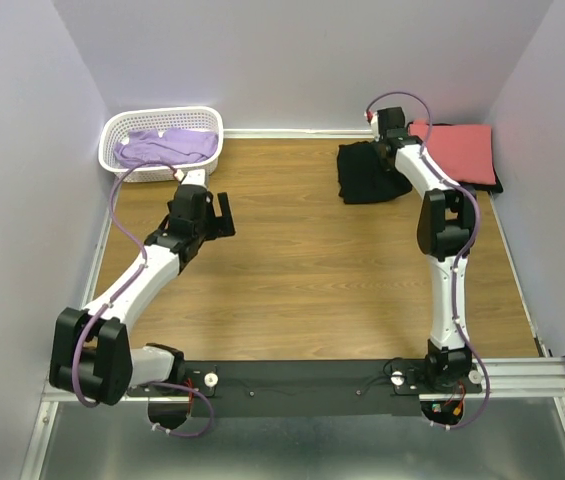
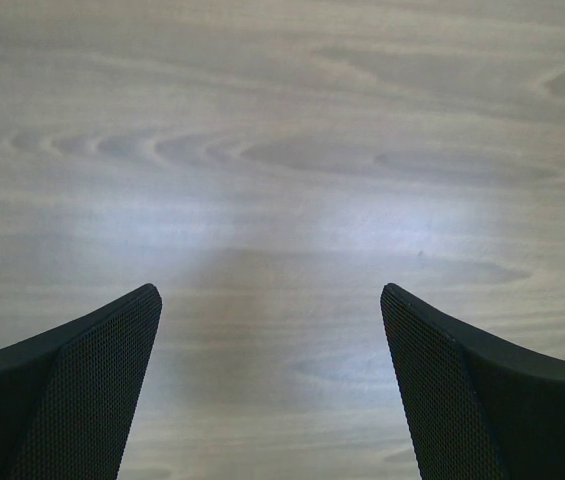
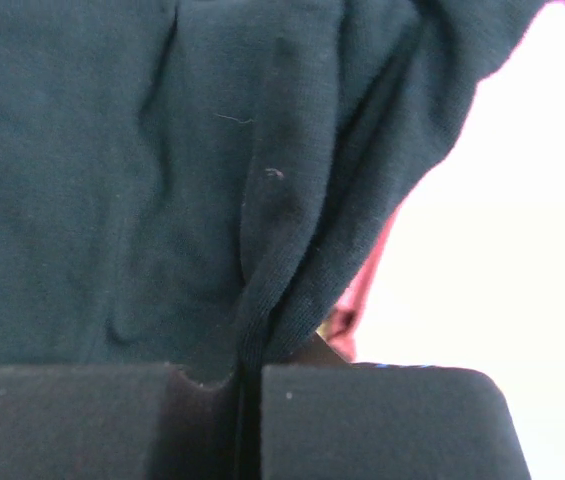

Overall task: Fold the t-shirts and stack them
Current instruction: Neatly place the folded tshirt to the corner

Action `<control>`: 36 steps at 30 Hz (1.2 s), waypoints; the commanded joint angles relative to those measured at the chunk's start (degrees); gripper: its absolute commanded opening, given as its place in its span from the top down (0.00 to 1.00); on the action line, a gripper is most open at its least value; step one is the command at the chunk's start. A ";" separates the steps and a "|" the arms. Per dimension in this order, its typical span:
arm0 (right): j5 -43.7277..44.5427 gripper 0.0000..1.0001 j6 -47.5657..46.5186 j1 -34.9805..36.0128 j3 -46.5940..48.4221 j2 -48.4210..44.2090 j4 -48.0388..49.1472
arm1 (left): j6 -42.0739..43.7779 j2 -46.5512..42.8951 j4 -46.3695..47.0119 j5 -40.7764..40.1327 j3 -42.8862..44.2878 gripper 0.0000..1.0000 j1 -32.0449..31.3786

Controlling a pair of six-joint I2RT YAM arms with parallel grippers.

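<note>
Black tee [image 3: 92,180] sits pinched in the right gripper [image 3: 247,400], left gripper [image 2: 272,380] wide and empty; lavender tee [image 1: 167,147] lies unfolded.

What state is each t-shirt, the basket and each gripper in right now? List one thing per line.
left gripper, open, empty, over the bare table
right gripper, shut on the black t-shirt
black t-shirt, folded, held by its edge
coral-red t-shirt, folded flat, far right corner
basket, upright, holds the lavender t-shirt
lavender t-shirt, crumpled, not folded
</note>
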 commanded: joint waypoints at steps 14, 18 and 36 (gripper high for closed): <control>5.90 1.00 -7.98 -2.00 14.56 3.70 1.88 | -3.95 -1.15 2.48 -5.35 -3.58 0.02 0.14; 5.37 0.99 -8.52 -2.53 15.80 3.70 2.14 | -3.78 -0.79 2.48 -6.14 -3.84 0.02 0.23; 4.67 1.00 -10.01 -5.16 16.59 0.89 2.41 | -3.34 5.28 2.30 -3.42 -2.52 0.02 0.23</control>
